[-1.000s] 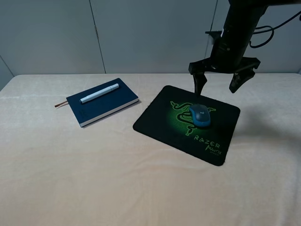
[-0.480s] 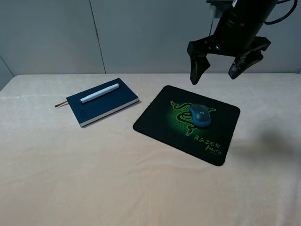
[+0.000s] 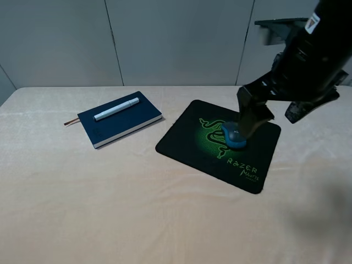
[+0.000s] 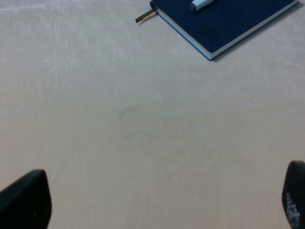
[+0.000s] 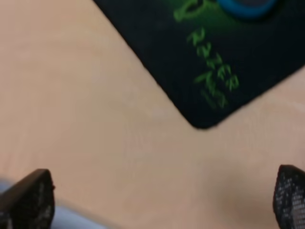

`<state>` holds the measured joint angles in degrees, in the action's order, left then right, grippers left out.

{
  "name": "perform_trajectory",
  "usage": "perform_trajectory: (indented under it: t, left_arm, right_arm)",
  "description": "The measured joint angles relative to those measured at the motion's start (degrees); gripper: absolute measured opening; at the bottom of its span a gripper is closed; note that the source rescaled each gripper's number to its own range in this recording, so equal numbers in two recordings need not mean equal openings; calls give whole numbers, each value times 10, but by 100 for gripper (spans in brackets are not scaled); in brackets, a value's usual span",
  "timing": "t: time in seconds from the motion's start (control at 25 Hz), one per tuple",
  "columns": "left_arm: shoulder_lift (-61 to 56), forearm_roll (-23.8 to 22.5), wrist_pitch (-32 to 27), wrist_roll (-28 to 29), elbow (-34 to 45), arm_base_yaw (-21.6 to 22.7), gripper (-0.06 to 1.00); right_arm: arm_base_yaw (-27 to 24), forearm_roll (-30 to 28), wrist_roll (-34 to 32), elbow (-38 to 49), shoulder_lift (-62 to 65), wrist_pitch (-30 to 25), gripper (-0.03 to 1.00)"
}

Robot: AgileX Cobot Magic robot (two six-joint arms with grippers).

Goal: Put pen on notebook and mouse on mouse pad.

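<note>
The white pen (image 3: 116, 109) lies on top of the navy notebook (image 3: 122, 120), whose brown bookmark sticks out at the left. On the black mouse pad (image 3: 204, 148) sits the teal mouse (image 3: 233, 137), partly hidden behind one finger of my right gripper (image 3: 278, 113). That gripper hangs open and empty, high above the pad's right side. The right wrist view shows the mouse pad (image 5: 209, 57), the mouse (image 5: 248, 5) and the gripper (image 5: 159, 198) spread wide. My left gripper (image 4: 159, 200) is open over bare cloth, short of the notebook (image 4: 228, 24) and pen (image 4: 200, 5).
A cream cloth (image 3: 110, 209) covers the table. A grey panelled wall (image 3: 165, 38) stands behind it. The left arm does not show in the exterior high view.
My right gripper has lifted away from the mouse and swung right and toward the camera, staying open. The mouse stays on the pad. Pen and notebook have not moved.
</note>
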<state>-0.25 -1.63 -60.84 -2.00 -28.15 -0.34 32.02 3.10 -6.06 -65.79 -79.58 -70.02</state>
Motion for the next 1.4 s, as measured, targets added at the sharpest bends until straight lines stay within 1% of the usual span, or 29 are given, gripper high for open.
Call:
perform_trajectory:
  t: [0.24, 0.64, 0.88, 0.96, 1.12, 1.4]
  left_arm:
    - [0, 0, 0, 0, 0, 0, 95]
    - [0, 0, 0, 0, 0, 0, 95]
    - [0, 0, 0, 0, 0, 0, 95]
    - [0, 0, 0, 0, 0, 0, 95]
    - [0, 0, 0, 0, 0, 0, 95]
    - [0, 0, 0, 0, 0, 0, 95]
  right_arm:
    - [0, -10, 0, 93, 127, 2, 100]
    - [0, -31, 0, 269, 406, 100, 100]
    - [0, -45, 0, 356, 569, 109, 100]
    - [0, -47, 0, 370, 604, 107, 100]
    - [0, -48, 7, 371, 651, 109, 100]
    - [0, -50, 24, 371, 663, 111, 100]
